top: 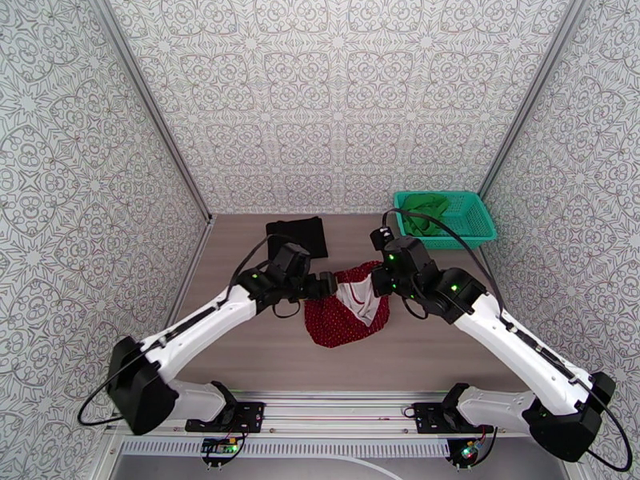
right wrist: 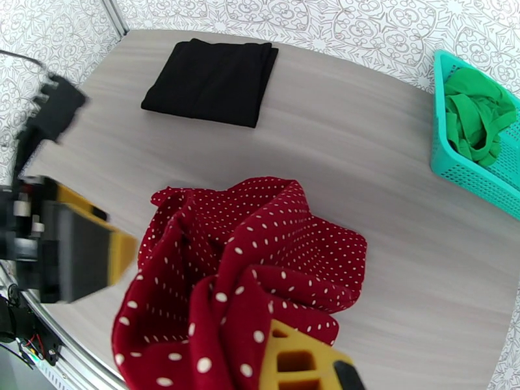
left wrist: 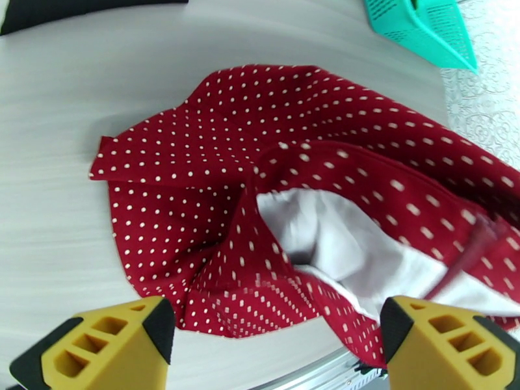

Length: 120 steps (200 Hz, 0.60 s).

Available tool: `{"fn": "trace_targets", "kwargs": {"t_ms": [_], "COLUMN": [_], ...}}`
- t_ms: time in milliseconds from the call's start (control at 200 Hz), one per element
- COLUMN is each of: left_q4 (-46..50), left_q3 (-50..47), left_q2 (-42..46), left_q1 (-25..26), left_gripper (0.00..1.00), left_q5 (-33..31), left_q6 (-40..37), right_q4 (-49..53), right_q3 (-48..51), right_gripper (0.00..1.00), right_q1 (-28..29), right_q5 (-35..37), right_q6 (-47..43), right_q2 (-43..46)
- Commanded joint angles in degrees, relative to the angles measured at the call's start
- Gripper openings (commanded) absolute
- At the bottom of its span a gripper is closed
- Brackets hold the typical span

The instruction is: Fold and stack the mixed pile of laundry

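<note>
The dark red dotted garment (top: 336,322) lies crumpled mid-table, its white lining (left wrist: 338,238) showing. My right gripper (top: 378,279) is shut on its upper right edge and lifts that part; in the right wrist view the cloth (right wrist: 260,268) drapes up over one yellow finger (right wrist: 305,362). My left gripper (top: 326,284) hovers at the garment's upper left edge, open, with its yellow fingers (left wrist: 104,349) wide apart and nothing between them. The black garment (top: 298,235) lies folded flat at the back. The green garment (top: 422,214) sits bunched in the basket.
The teal mesh basket (top: 472,227) stands at the back right corner against the patterned wall. Patterned walls close the table on three sides. Bare tabletop (top: 240,346) runs along the front, ending at the metal rail at the near edge.
</note>
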<state>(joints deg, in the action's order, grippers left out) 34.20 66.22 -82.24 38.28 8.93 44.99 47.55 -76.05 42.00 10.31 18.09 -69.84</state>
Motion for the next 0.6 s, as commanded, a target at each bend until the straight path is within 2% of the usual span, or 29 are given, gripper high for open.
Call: {"fn": "trace_targets", "kwargs": {"t_ms": [0,240,595], "left_q4": [-2.91,-4.1,-5.07], "left_q3": [1.4,-0.18,0.3], "left_q2": [-2.46,-5.98,-9.89], "left_q1": [-0.34,1.03,0.82], "left_gripper": [0.88,0.81,0.79], "left_q5": [2.35,4.49,3.47], "left_q6": [0.97,1.85,1.57], "right_q4": [-1.93,-2.48,-2.48], "right_q3": [1.55,2.66,3.21], "right_gripper": [0.0,0.0,0.0], "right_q1": [-0.2,-0.19,-0.17], "right_q5": [-1.54,-1.51,-1.76], "right_q6": [1.2,1.31,1.55], "right_q2": [1.54,2.08,3.13]}}
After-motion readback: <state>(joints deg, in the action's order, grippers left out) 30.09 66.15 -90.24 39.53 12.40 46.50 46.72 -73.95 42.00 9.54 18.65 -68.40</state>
